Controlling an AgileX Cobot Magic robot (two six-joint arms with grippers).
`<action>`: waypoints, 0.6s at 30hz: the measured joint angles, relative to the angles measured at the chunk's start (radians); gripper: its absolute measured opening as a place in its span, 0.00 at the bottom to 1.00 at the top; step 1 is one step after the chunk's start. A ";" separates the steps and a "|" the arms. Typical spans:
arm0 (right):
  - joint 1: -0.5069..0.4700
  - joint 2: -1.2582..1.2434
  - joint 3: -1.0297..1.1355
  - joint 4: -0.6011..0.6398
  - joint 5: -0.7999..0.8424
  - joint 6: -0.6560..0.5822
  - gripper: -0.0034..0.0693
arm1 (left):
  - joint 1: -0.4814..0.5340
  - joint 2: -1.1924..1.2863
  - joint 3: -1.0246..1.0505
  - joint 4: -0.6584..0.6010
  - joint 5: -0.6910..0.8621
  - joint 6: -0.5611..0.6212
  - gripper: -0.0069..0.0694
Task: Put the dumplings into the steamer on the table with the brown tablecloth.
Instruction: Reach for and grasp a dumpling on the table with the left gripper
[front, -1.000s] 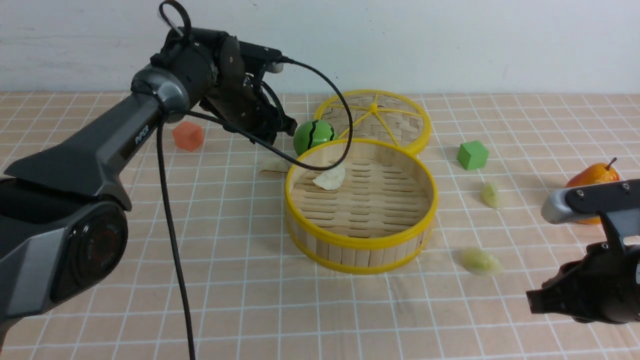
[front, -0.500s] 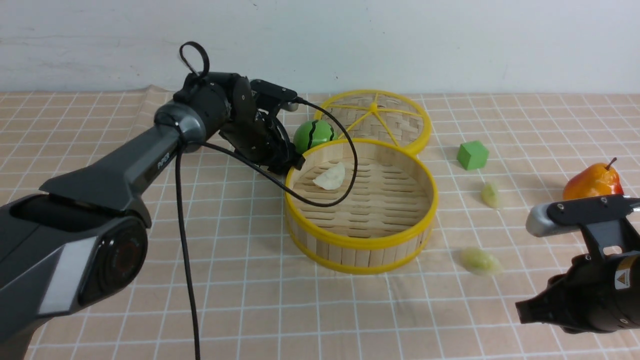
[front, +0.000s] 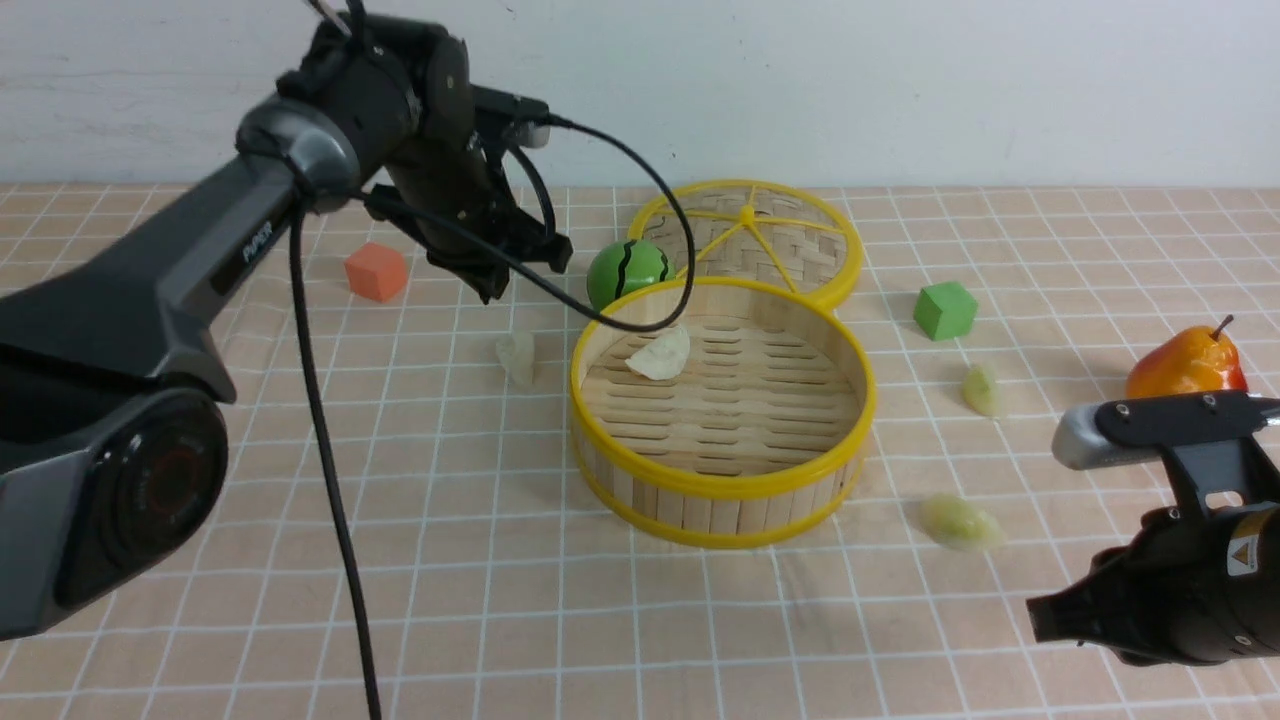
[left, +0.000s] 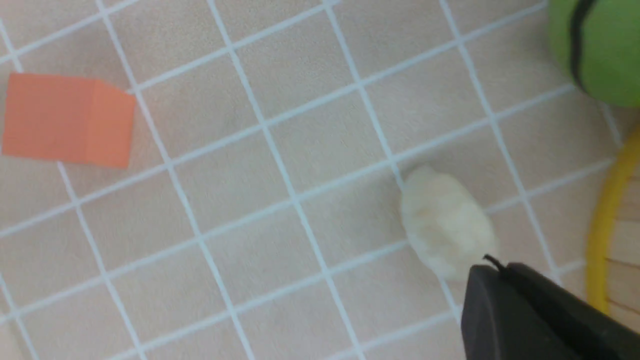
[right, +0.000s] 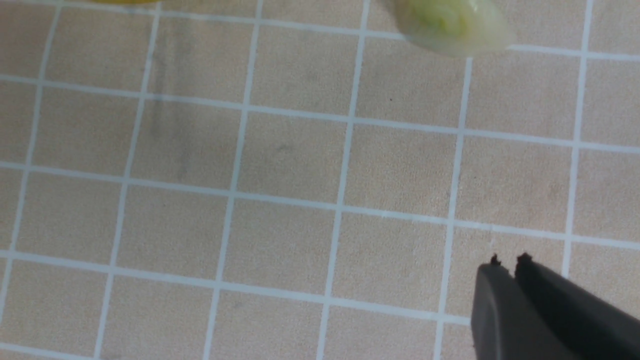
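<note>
1. 4 dumplings in sight: 1 inside the steamer (front: 720, 485), 3 out on the brown tablecloth (front: 450, 560) that drapes the table.
2. White dumpling in steamer (front: 662, 353) rests on the slatted floor at the far-left side, close to the wall.
3. White dumpling on cloth (front: 517, 358) lies just outside the steamer's left wall, between it and the orange cube (front: 377, 271).
4. Left gripper (front: 497, 285): jaws pressed together, nothing between them. It hangs clear of the white dumpling on cloth. In the left wrist view that dumpling sits just past the closed tips, with the steamer's yellow rim close by.
5. Far green dumpling (front: 981, 388) lies to the right of the steamer, nearer the camera than the green cube (front: 945, 309).
6. Near green dumpling (front: 960, 521) lies by the steamer's front-right edge.
7. Right gripper (front: 1045, 615): fingertips side by side and closed, holding nothing, low at the front-right. The near green dumpling is ahead of it and to its left, well apart.
8. Green striped ball (front: 628, 272) touches the steamer's back-left rim. The woven lid (front: 790, 235) lies flat behind the steamer, and a pear (front: 1185, 362) sits at far right.
</note>
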 joint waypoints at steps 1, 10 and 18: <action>0.000 0.000 0.000 0.000 0.000 0.000 0.12 | -0.007 -0.015 0.000 -0.007 0.026 -0.005 0.07; 0.000 0.000 0.000 0.010 -0.003 0.000 0.12 | -0.033 0.032 -0.004 0.087 -0.031 -0.226 0.08; 0.000 0.000 0.000 0.016 -0.004 0.000 0.13 | -0.025 0.151 -0.007 0.188 -0.117 -0.377 0.47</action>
